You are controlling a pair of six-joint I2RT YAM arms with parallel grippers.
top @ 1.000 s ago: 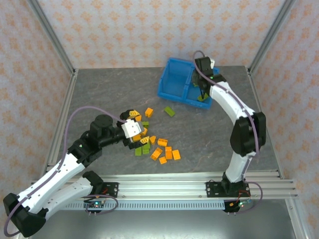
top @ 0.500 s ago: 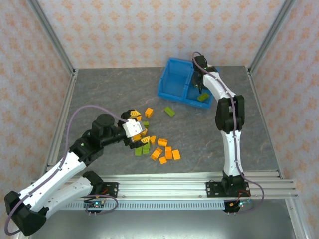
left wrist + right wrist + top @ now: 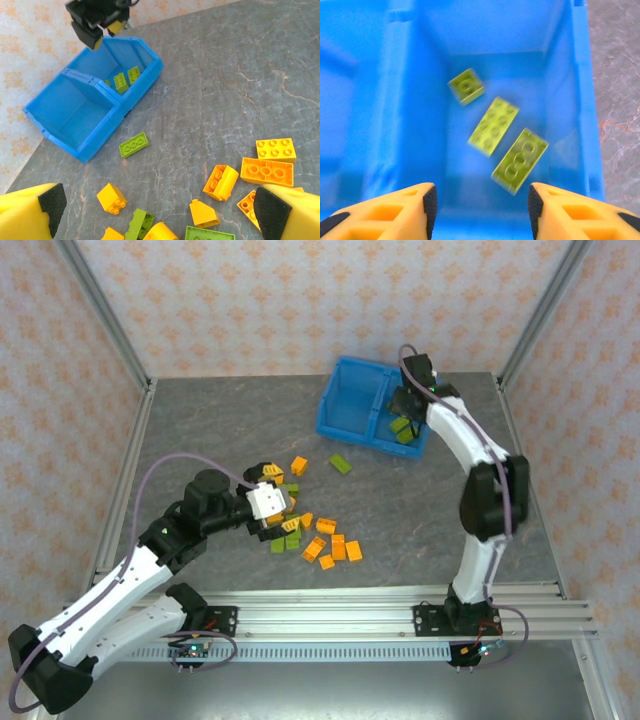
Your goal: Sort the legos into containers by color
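The blue bin [image 3: 331, 408] stands at the back of the table. Its right compartment holds three olive-green legos [image 3: 493, 125], also visible from the left wrist [image 3: 120, 81]. My right gripper [image 3: 409, 400] hovers above that compartment, open [image 3: 481, 200], with nothing between its fingers. Orange legos [image 3: 338, 546] and green legos [image 3: 291, 539] lie scattered in a pile at the table's middle. My left gripper [image 3: 282, 512] hangs over the pile's left part, open [image 3: 159, 220], its pads [image 3: 50, 202] wide apart above several bricks. A single green brick [image 3: 133, 144] lies between pile and bin.
The bin's central divider [image 3: 395, 100] runs left of the right gripper. Aluminium frame posts [image 3: 110, 320] and patterned walls enclose the grey table [image 3: 200, 430]. A metal rail [image 3: 330, 605] crosses the near edge.
My right gripper has moved lower over the right compartment, leaving a green brick in it. The right arm changed its pose. The left gripper stayed still over the pile.
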